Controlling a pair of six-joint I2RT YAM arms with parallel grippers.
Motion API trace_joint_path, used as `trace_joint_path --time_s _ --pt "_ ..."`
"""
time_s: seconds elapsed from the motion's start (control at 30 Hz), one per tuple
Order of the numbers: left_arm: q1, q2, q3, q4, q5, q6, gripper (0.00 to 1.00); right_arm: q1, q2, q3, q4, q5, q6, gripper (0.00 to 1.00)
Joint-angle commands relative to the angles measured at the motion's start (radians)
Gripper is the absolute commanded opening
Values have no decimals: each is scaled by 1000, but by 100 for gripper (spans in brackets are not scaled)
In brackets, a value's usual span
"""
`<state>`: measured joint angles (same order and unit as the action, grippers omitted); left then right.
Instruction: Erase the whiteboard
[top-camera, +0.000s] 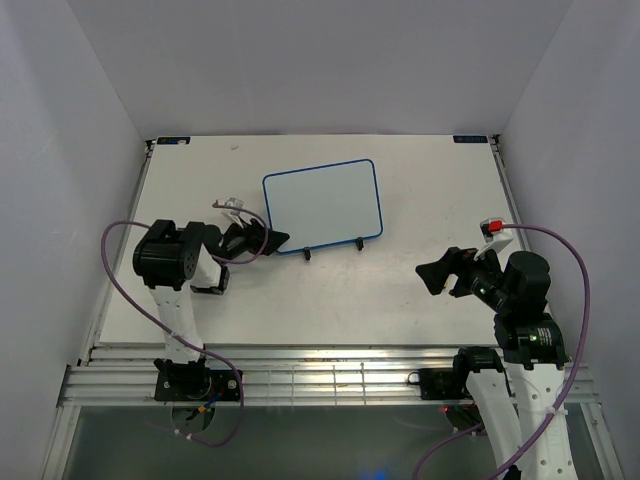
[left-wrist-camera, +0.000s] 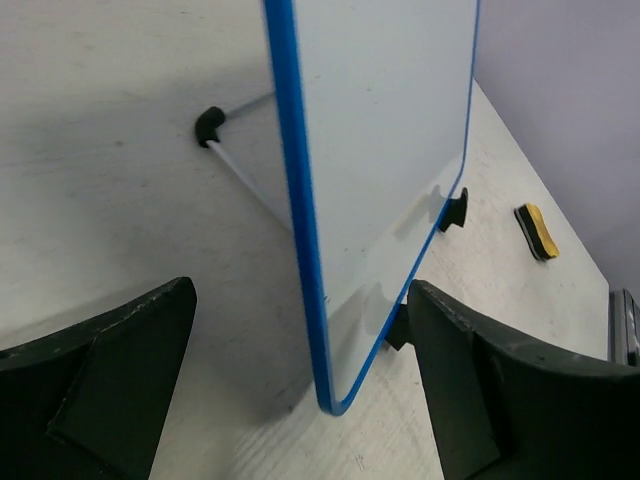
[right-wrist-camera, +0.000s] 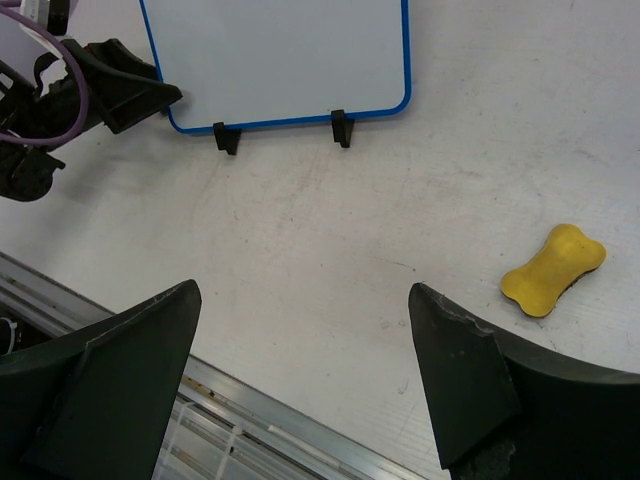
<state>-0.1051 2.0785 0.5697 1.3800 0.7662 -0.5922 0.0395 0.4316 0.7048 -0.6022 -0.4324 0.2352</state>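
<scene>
Your left claw (top-camera: 270, 236) stood wide astride the edge of the board (top-camera: 322, 203), not touching; your right claw (top-camera: 438, 272) wide, holding nothing.

Blue-framed whiteboard (top-camera: 322, 204), blank, upright on two black feet, mid-table

A yellow eraser (right-wrist-camera: 553, 270) — bone-shaped, pinched at the waist — lies flat on the white table (right-wrist-camera: 330, 230), ahead of the right gripper (right-wrist-camera: 302, 300) and off to its right. Below and behind that gripper a ribbed metal rail (right-wrist-camera: 250, 420) runs along the table's near edge. Plain grey walls (top-camera: 300, 60) close in the far side — and both flanks.
</scene>
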Motion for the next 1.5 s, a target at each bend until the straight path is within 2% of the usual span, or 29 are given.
trace_joint_path --time_s 0.0,0.17,0.27,0.37,0.4,0.47,0.5,0.57,0.6,0.63,0.7,0.77,0.8,0.97,1.03,1.23,1.33,1.47 --pt "42 -86 -74 335 -154 -14 98 -3 -2 -8 35 7 -4 90" --pt "88 -181 -168 314 -283 -50 98 -3 12 -1 28 47 -7 90" --pt "102 -305 -224 219 -405 -64 98 -3 33 7 13 84 -19 90" --pt "102 -548 -182 -263 -629 -51 98 -3 56 16 -10 138 -27 90" --pt "102 -601 -154 -503 -677 -49 98 -3 61 16 -13 150 -28 90" --pt "102 -729 -90 -663 -751 -14 98 -3 73 27 -21 178 -28 90" --pt "102 -770 -49 -905 -812 -8 98 -3 79 31 -21 187 -31 90" --pt "102 -860 87 -1150 -956 -23 98 -3 105 60 -37 248 -52 90" --pt "102 -885 135 -1353 -999 -23 98 -3 120 76 -48 271 -60 90" --pt "102 -911 178 -1454 -1019 -20 98 -3 136 94 -62 306 -66 90" --pt "102 -995 289 -1664 -1007 55 98 -3 179 143 -88 320 -65 90" --pt "102 -1060 337 -1772 -960 116 98 0 205 169 -94 316 -83 90" --pt "102 -1134 351 -1838 -893 191 98 3 213 197 -106 328 -85 90" --pt "102 -1389 335 -1986 -817 308 98 7 230 289 -163 337 -99 90" --pt "102 -1490 329 -2044 -727 347 98 10 210 344 -211 339 -109 90" --pt "91 -1646 412 -2225 -645 362 98 95 159 421 -310 395 -122 90" --pt "71 -1675 462 -2280 -614 350 98 167 116 443 -369 523 -111 90" --pt "18 -1666 504 -2356 -643 330 98 210 79 490 -453 584 -100 90"
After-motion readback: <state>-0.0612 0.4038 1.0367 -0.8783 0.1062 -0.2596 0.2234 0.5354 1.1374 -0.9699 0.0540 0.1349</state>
